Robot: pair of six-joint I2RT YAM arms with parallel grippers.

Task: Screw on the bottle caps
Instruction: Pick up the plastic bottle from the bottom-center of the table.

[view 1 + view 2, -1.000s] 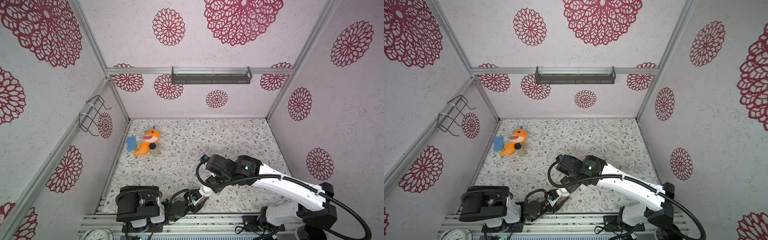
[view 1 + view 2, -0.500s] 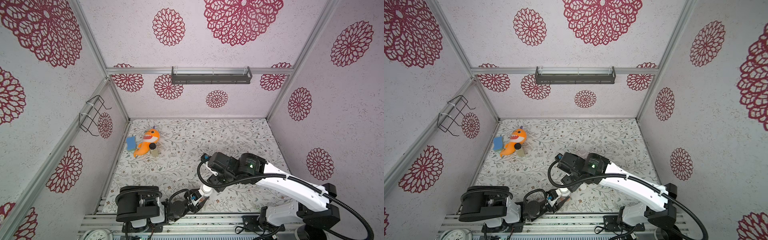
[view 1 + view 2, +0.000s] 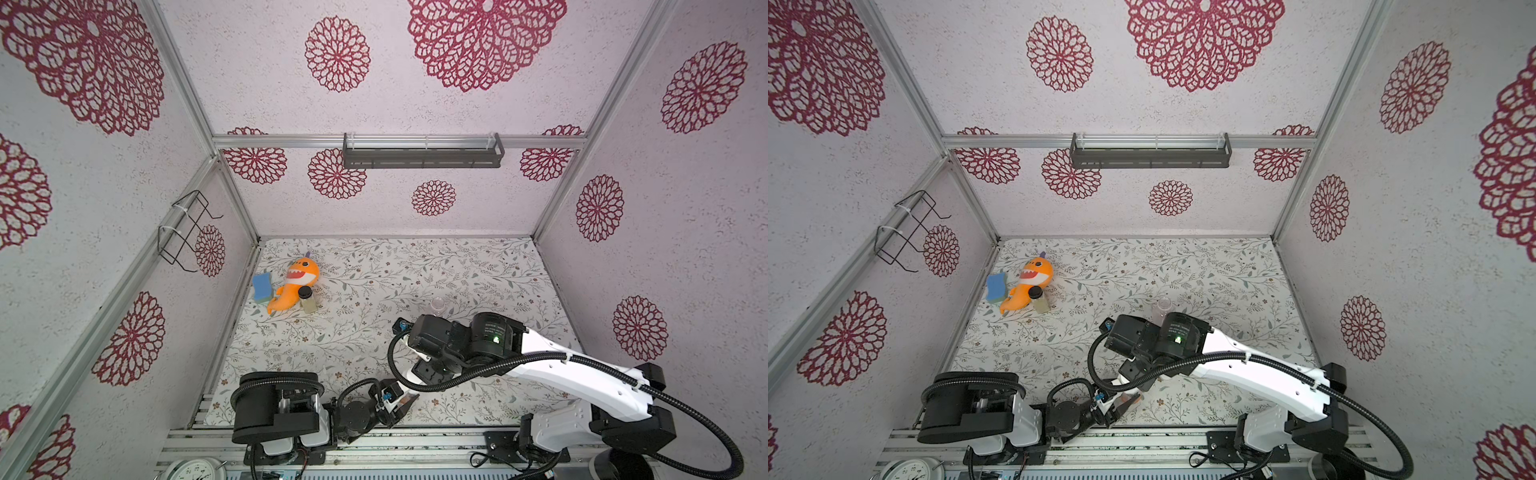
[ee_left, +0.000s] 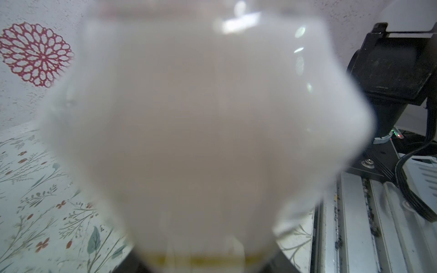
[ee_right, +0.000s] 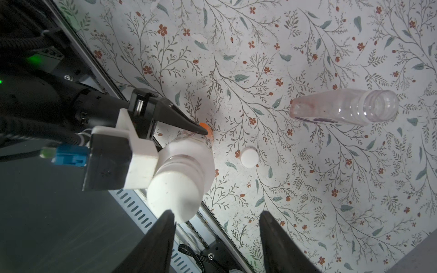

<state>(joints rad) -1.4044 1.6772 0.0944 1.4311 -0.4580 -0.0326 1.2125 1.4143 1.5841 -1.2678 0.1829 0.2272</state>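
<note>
My left gripper [image 3: 400, 402] is shut on the orange-and-white bottle [image 5: 189, 151] near the table's front edge, one black finger [image 5: 182, 119] lying along its side. That bottle fills the left wrist view as a white blur [image 4: 208, 130]. A white cap [image 5: 173, 191] sits on its neck. My right gripper [image 5: 216, 219] hovers just above, open, with the capped neck beside one fingertip [image 5: 165, 227] and not between the two. A second white cap [image 5: 249, 157] lies loose on the mat. The purple-labelled bottle [image 5: 343, 111] stands uncapped farther back, visible in both top views [image 3: 439, 306] [image 3: 1163, 308].
At the back left lie an orange plush shark [image 3: 297, 282], a blue sponge [image 3: 262, 286] and a small black-lidded jar [image 3: 307, 299]. A grey shelf [image 3: 422, 151] hangs on the back wall, a wire rack [image 3: 187, 232] on the left wall. A metal rail [image 3: 374, 436] borders the front.
The right wrist has shifted slightly above the left gripper, and its jaws have narrowed a little. The left arm and the bottle it holds have stayed put.
</note>
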